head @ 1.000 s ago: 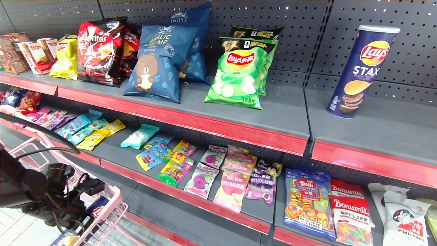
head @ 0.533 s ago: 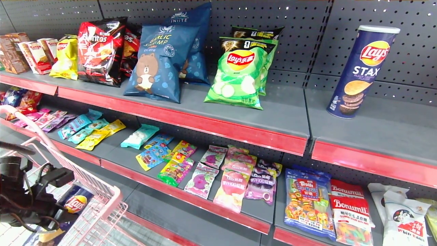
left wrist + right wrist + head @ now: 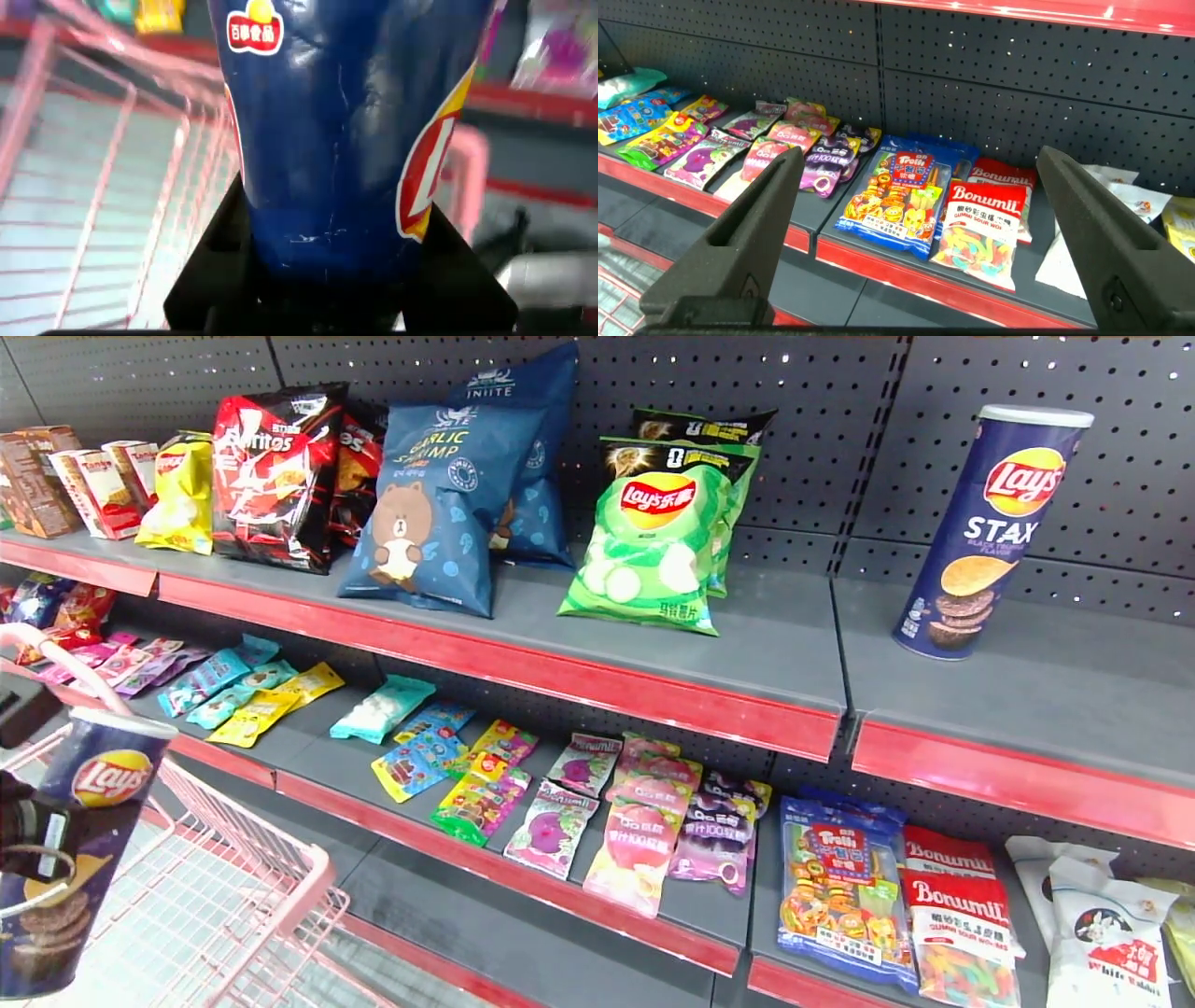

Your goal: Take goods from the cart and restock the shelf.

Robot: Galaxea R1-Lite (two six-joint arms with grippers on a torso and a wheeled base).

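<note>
A tall blue chips can [image 3: 73, 845] is held upright at the far left, above the pink wire cart [image 3: 280, 887]. My left gripper [image 3: 37, 835] is shut around its middle. In the left wrist view the can [image 3: 346, 121] stands between the black fingers [image 3: 220, 266] of the left gripper [image 3: 338, 280], with the cart's wires [image 3: 140, 187] behind. A matching blue can [image 3: 991, 527] stands on the grey top shelf [image 3: 1027, 700] at the right. My right gripper [image 3: 920, 233] is open and holds nothing, facing the candy bags [image 3: 906, 196] on the lower shelf.
Chip bags [image 3: 653, 527] and boxes [image 3: 84, 476] line the top shelf, with bare shelf on both sides of the standing can. Small candy packs [image 3: 551, 803] cover the middle shelf. Red shelf lips [image 3: 523, 672] jut forward. The cart's rim [image 3: 308, 863] sits close to the lower shelf.
The left gripper was down in the cart over the lying can. It has closed on the can and raised it upright above the cart.
</note>
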